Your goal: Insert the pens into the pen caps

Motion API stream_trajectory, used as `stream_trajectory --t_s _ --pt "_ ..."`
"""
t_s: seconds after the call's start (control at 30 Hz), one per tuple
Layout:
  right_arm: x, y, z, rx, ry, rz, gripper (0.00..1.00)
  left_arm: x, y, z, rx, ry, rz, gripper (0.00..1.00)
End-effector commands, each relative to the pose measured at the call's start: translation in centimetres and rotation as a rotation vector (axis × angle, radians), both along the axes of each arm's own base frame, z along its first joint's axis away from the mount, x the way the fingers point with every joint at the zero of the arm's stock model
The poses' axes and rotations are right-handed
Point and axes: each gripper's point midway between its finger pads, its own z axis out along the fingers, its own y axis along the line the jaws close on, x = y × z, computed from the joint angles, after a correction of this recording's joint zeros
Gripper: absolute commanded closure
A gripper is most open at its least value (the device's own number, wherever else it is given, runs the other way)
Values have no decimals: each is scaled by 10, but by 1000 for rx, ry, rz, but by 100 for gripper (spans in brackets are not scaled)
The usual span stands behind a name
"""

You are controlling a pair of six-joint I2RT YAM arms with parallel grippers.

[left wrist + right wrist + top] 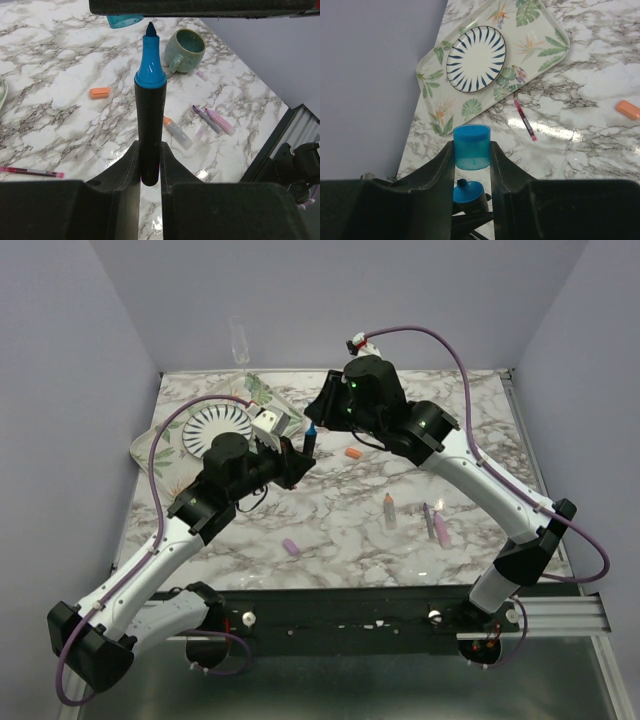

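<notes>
My left pincer [150, 167] is clamped on the pen [150, 120], tip outward, mid-air over the surface's far middle. My right pincer [471, 150] pinches the cap [471, 137] just beyond the tip, slightly off the pen's axis.

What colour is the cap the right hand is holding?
Blue, see-through plastic. The cap shows best in the right wrist view.

plate [476, 59] on tray [540, 32] | thin pen [525, 120] beside tray | cap [471, 147] above marker [468, 192]

The table [45, 125] looks glossy marble, the blue cap [471, 147] translucent plastic
</notes>
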Motion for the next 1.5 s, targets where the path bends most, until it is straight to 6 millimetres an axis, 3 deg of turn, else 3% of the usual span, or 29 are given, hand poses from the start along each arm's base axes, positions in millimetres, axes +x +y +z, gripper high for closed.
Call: stream_trajectory --t_s 0.0,0.33,0.83,1.13,1.3,1.47 --pt "-1 2 18 34 -38 -3 99 0 -2 -1 4 -11 -15 100" --pt "-3 3 18 29 -37 12 99 1 1 -2 13 -16 -1 100" --pt "-18 -3 -5 -17 -19 24 99 3 1 -3 16 -5 9 100" --pt "-11 -10 7 -40 -65 -19 99 1 -2 -4 17 -2 -16 100" --pt "-7 -7 23 -39 -87 -18 99 -1 -2 -5 19 -5 -23 100" --pt "-7 -7 24 -38 -90 -19 99 -1 -1 -5 21 -5 -22 100"
